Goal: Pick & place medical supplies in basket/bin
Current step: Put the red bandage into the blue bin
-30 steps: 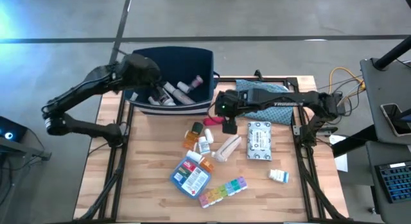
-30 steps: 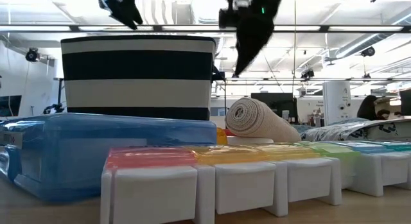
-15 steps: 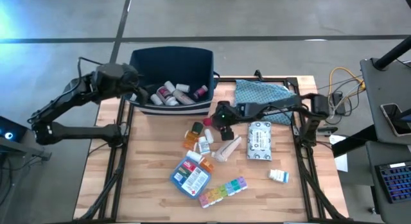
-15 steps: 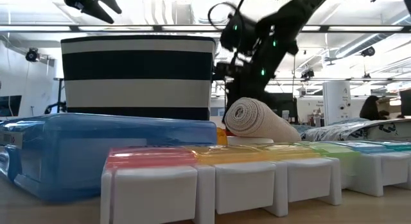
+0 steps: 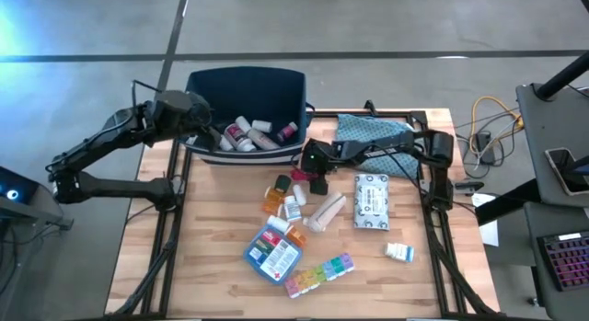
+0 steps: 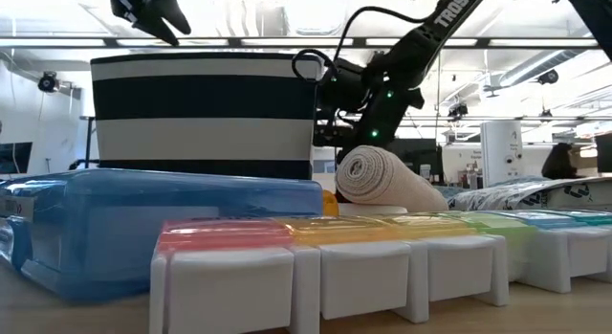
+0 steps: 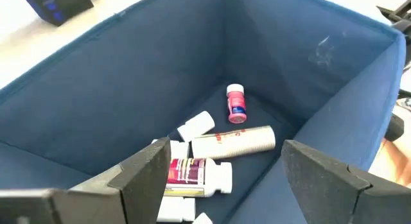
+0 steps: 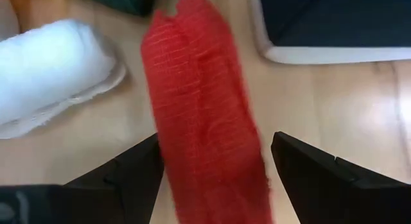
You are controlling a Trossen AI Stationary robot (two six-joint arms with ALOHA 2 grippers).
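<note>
The navy bin [image 5: 276, 82] stands at the table's far side and holds several white bottles and tubes [image 7: 221, 144]. My left gripper [image 5: 204, 126] is open and empty over the bin's left part, and its wrist view looks down into the bin [image 7: 226, 147]. A red mesh bandage roll [image 5: 300, 175] lies on the table just in front of the bin. My right gripper [image 5: 311, 172] is low over this roll and open. In the right wrist view its fingers [image 8: 128, 176] stand on either side of the roll [image 8: 205, 115]. I cannot tell whether they touch it.
An orange bottle [image 5: 278, 192], a beige bandage roll [image 5: 327, 211], a white wipes packet [image 5: 371, 201], a blue first-aid box [image 5: 273, 250], a rainbow pill organizer [image 5: 319, 272] and a small white bottle [image 5: 398, 252] lie on the table. A teal patterned pouch [image 5: 373, 137] lies at the far right.
My right gripper has gone down and a little toward the table's left edge, onto the red roll. My left gripper has drawn back over the bin's left part toward the table's left edge, then come slightly back toward the bin.
</note>
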